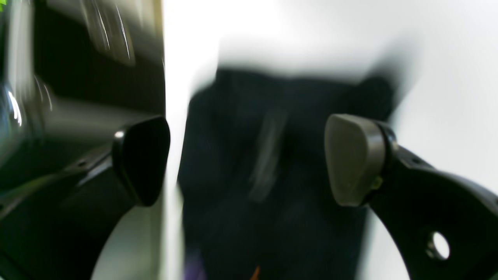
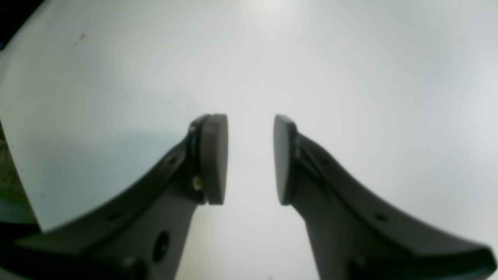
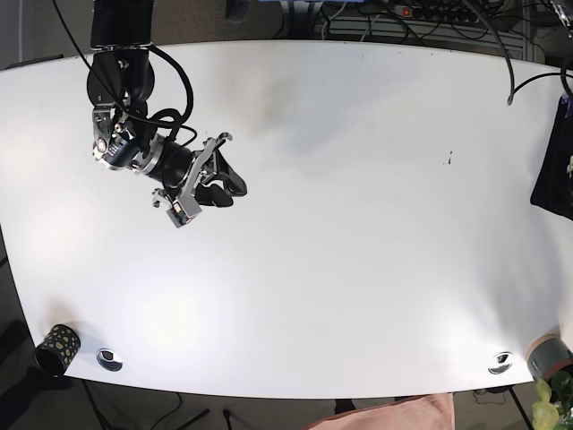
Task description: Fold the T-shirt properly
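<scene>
From above, my right gripper (image 3: pixel 218 170) hangs over the left part of the white table (image 3: pixel 358 224). Its jaws stand a little apart with nothing between them. In the right wrist view the same gripper (image 2: pixel 250 159) shows its two grey pads (image 2: pixel 214 159) parted by a narrow gap, bare tabletop behind them and the table's edge curving away at the far left. A small dark patterned cup (image 3: pixel 57 348) sits at the near-left corner, beside a round metal fitting (image 3: pixel 109 358); a second fitting (image 3: pixel 500 363) lies near the right corner.

The broad middle of the table gives me wide room all the way across. At the far right edge the T-shirt (image 3: pixel 553 170) is a dark, flat folded piece, part of it out of view.

My left gripper (image 1: pixel 249 159) appears only in its own wrist view, badly blurred. Its jaws are spread wide, and the T-shirt (image 1: pixel 272 175) lies between and beyond them, black and folded flat; I cannot tell whether either pad touches it. A trace of orange shows at its lower edge.
</scene>
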